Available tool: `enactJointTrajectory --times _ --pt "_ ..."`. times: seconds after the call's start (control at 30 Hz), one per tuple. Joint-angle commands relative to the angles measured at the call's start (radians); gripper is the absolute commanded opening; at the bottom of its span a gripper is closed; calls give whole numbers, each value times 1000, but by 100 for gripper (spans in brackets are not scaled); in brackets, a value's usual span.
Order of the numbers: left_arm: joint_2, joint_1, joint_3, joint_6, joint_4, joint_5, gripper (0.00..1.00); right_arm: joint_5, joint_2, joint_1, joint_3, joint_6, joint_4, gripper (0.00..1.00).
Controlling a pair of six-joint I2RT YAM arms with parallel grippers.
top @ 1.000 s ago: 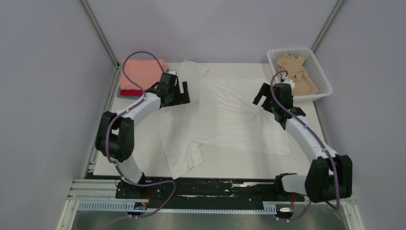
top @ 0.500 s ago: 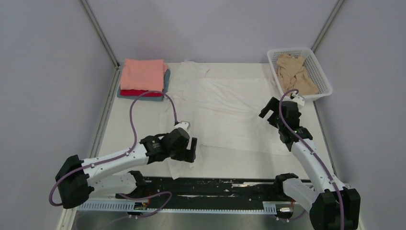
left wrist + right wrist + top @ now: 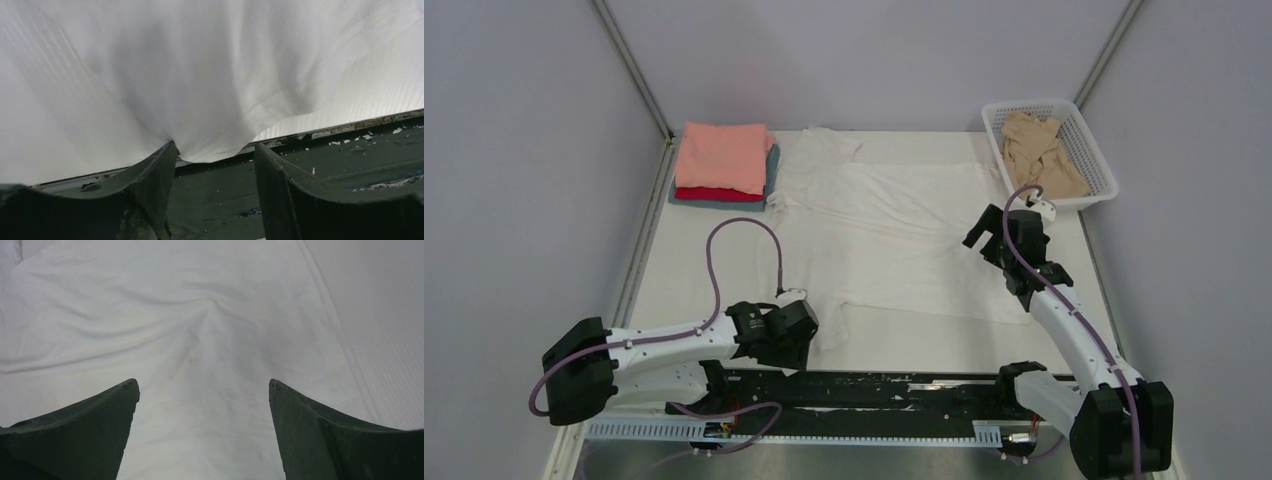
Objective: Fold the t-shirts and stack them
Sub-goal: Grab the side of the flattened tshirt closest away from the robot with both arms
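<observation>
White t-shirt (image 3: 894,235): lies spread open and wrinkled over the middle of the tabletop (image 3: 674,300). No fold in it yet. One flap reaches the far edge; another, likely a sleeve, trails to the near edge left of centre.

Left gripper (image 3: 214,150): sits low at the near edge, right at that trailing flap. Jaws part-way apart, cloth edge bunched down between the tips and touching one finger. Not clamped, going by the wrist view.

Change noted: a second ago hovered near the far left corner beside the stack, jaws at full spread. Since then has swung across to the near edge and started narrowing. Reads as a reach for the near flap, with the first fold about to begin once the pinch lands.

Right gripper (image 3: 204,385): hangs over the shirt's right-hand part, toward the right edge. Jaws fully spread, nothing held. Has drawn back slightly toward the near edge over the same second. Probably waiting to pair with the left.

Far left corner: finished stack, with salmon-pink t-shirt (image 3: 722,155) on red t-shirt (image 3: 714,194) on grey-blue t-shirt (image 3: 771,172).

Far right corner: basket (image 3: 1096,150) holding beige t-shirt (image 3: 1036,150), crumpled, untouched.

Tally, as judged: three stacked, white in progress, beige to come.
</observation>
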Motion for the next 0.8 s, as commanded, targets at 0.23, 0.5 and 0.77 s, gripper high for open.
enactJointTrajectory --times 0.23,0.5,0.77 --pt "224 -7 36 -81 47 -77 50 22 1 -5 4 3 18 100" --pt "303 -7 82 -39 23 -120 0 99 -66 -15 -11 53 -42 100" --pt "149 -7 7 63 98 -123 0 140 -235 -100 -125 169 -273 100"
